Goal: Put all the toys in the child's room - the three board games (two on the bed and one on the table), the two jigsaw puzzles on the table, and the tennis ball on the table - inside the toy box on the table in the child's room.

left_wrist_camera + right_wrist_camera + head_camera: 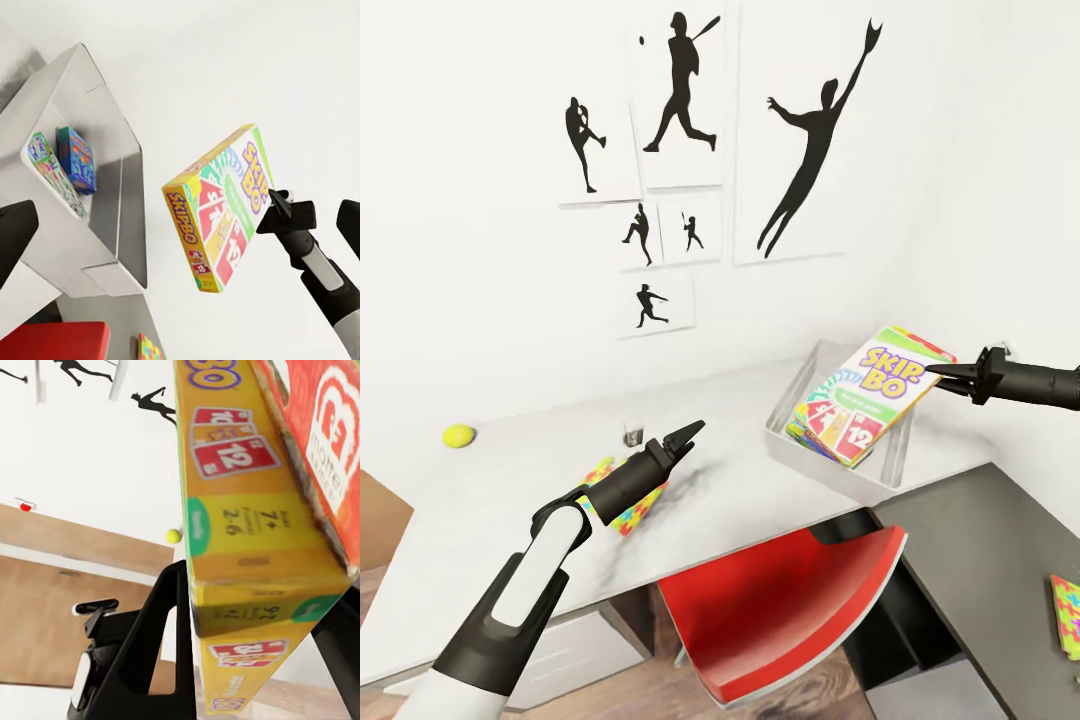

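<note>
The yellow-green-red Skip-Bo board game [870,390] hangs tilted over the grey toy box [801,380], with my right gripper [938,374] shut on its far edge. In the right wrist view the box [255,510] fills the gap between the fingers. The left wrist view shows the toy box [97,97] with a blue board game [75,159] and a multicoloured flat piece [46,166] inside. My left gripper [690,432] stands open above the table [760,490], over a jigsaw puzzle [632,512]. The tennis ball [458,435] lies far left on the table.
A second jigsaw puzzle [1068,615] lies on the lower dark wing at the right. A red chair [790,610] is tucked under the table edge. A small glass [632,432] stands near my left gripper. Silhouette pictures hang on the white wall behind.
</note>
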### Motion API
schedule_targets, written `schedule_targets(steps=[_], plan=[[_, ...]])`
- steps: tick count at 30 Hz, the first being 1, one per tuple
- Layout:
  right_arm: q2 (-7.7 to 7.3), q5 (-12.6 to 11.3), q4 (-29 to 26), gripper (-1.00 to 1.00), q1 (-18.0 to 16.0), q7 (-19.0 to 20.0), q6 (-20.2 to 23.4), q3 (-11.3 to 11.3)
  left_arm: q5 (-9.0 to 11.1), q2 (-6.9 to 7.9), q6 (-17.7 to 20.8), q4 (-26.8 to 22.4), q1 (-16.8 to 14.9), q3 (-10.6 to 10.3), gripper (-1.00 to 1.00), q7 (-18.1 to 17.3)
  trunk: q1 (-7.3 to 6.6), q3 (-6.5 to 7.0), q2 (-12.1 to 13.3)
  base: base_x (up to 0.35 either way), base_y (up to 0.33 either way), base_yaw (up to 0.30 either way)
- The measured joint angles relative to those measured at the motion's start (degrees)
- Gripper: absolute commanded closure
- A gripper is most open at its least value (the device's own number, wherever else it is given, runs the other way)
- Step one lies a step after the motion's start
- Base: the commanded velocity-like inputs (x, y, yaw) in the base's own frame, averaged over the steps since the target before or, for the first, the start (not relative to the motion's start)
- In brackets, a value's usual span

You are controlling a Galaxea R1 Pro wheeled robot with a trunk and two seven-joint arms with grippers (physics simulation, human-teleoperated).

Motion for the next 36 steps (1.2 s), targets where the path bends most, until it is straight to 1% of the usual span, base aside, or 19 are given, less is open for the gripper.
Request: schedule_targets(steps=[13,31,36], plan=[[0.23,0.07,-0.34,1.0,0.16,-0.02,-0.18,0.19,-0.13,-0.05,-0.44,-0.06,0.1,0.0,-1.0,0.05,-0.01,0.0,0.0,0.126,-0.055,-0.005],[0.34,0.11,-0.47,1.0,0.51,-0.02,-0.58,0.59,-0.22,-0.2,-0.63,-0.06,0.14,0.05,-1.0,0.25,0.0,0.0,0.0,0.013,-0.006,-0.017],[0.35,0.18,-0.47,1.0,0.67,-0.04,-0.6,0.65,-0.25,-0.21,-0.68,-0.06,0.18,0.08,-1.0,0.19,0.0,0.0,0.0,0.024,-0.067,0.076]])
